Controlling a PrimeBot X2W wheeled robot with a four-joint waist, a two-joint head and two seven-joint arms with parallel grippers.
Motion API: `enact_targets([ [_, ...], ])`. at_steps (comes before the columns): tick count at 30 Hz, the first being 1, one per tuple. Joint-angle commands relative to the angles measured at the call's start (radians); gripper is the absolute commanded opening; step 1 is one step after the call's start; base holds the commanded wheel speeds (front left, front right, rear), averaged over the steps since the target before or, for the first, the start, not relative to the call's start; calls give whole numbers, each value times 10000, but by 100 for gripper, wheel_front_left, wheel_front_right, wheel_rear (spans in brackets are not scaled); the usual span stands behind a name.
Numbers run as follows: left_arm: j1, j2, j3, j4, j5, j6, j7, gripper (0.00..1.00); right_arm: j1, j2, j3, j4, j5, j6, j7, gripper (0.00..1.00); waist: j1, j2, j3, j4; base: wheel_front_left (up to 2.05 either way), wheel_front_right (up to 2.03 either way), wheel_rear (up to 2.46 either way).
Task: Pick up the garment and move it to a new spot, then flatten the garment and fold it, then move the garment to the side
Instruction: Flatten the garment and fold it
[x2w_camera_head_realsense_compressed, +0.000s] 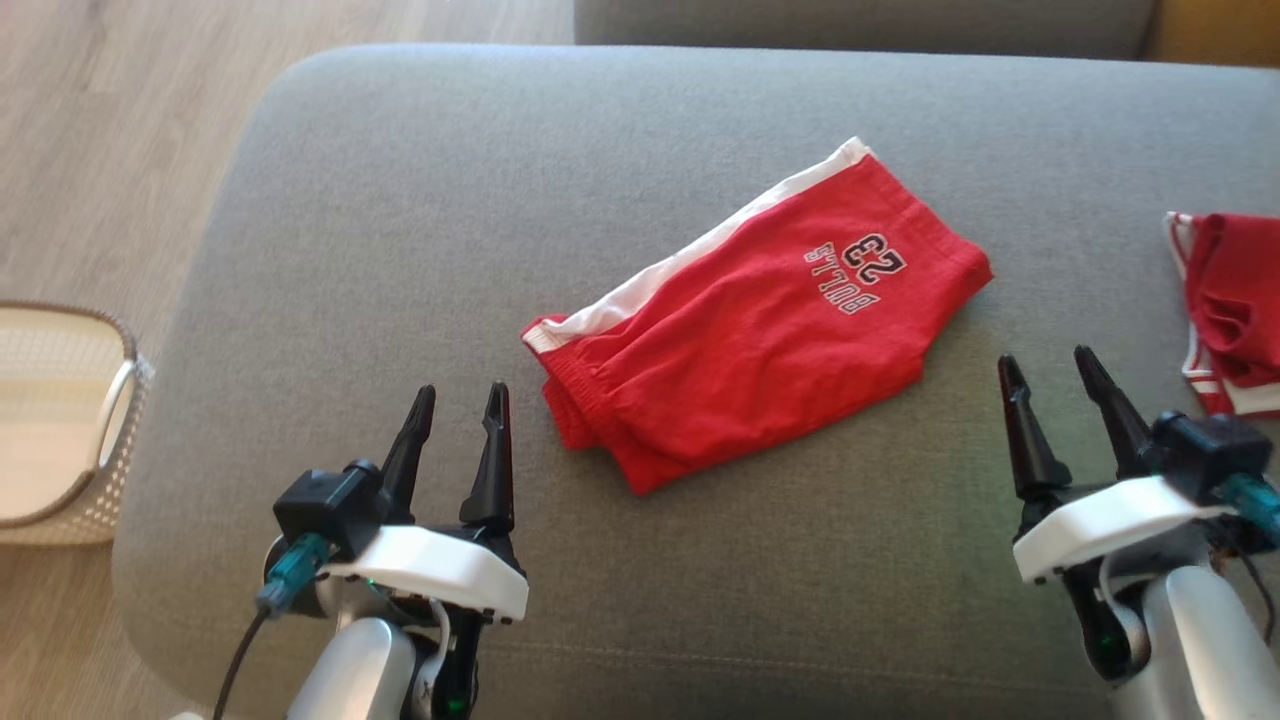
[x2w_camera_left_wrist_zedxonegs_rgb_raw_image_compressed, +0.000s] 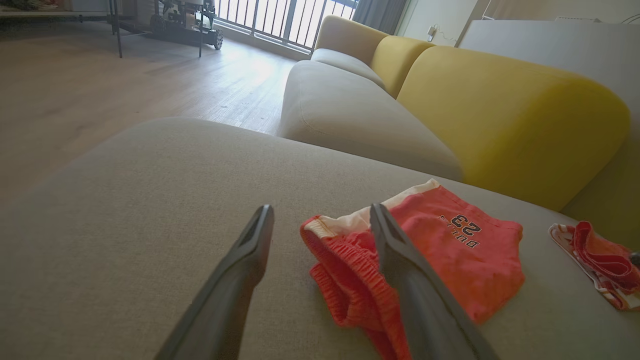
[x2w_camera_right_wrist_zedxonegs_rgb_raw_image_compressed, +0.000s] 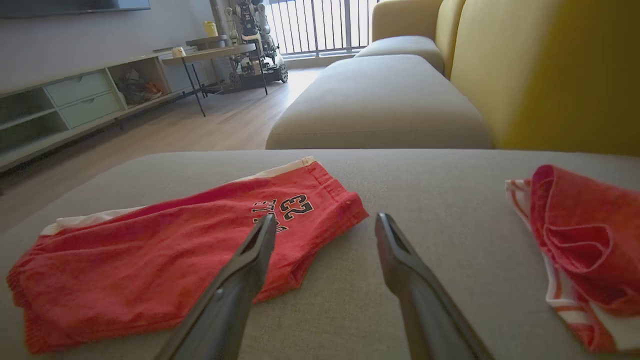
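The garment (x2w_camera_head_realsense_compressed: 760, 320) is a pair of red shorts with a white side stripe and a "23" print. It lies folded in half near the middle of the grey sofa cushion (x2w_camera_head_realsense_compressed: 400, 200). My left gripper (x2w_camera_head_realsense_compressed: 462, 392) hovers open and empty just left of the waistband end. My right gripper (x2w_camera_head_realsense_compressed: 1046, 358) stands open and empty to the right of the shorts' leg end. In the left wrist view the garment (x2w_camera_left_wrist_zedxonegs_rgb_raw_image_compressed: 450, 250) lies behind the right finger of the left gripper (x2w_camera_left_wrist_zedxonegs_rgb_raw_image_compressed: 321, 207). In the right wrist view the garment (x2w_camera_right_wrist_zedxonegs_rgb_raw_image_compressed: 150, 260) lies left of the right gripper (x2w_camera_right_wrist_zedxonegs_rgb_raw_image_compressed: 326, 217).
A second red garment with white trim (x2w_camera_head_realsense_compressed: 1235, 300) lies crumpled at the cushion's right edge. A pale woven basket (x2w_camera_head_realsense_compressed: 60, 420) stands on the wooden floor to the left. A yellow backrest (x2w_camera_left_wrist_zedxonegs_rgb_raw_image_compressed: 500, 115) rises behind the cushion, and another grey seat (x2w_camera_right_wrist_zedxonegs_rgb_raw_image_compressed: 390, 95) lies beyond it.
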Motion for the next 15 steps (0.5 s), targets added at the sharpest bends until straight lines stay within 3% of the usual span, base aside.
enact_targets([
  [1,-472,42,234,-366,-20,51,-91,100,-620,148,4,-90,845,-4,134,100,0,0,193,177,0,0,0],
  [5,-592,42,162,-426,-182,50,-91,100,-1164,138,-364,732,2447,-4,819,100,0,0,481,524,0,0,0],
  [15,-817,42,127,-468,-481,79,-91,100,-2347,-239,-1087,2281,4720,-4,2469,100,0,0,866,1336,0,0,0],
])
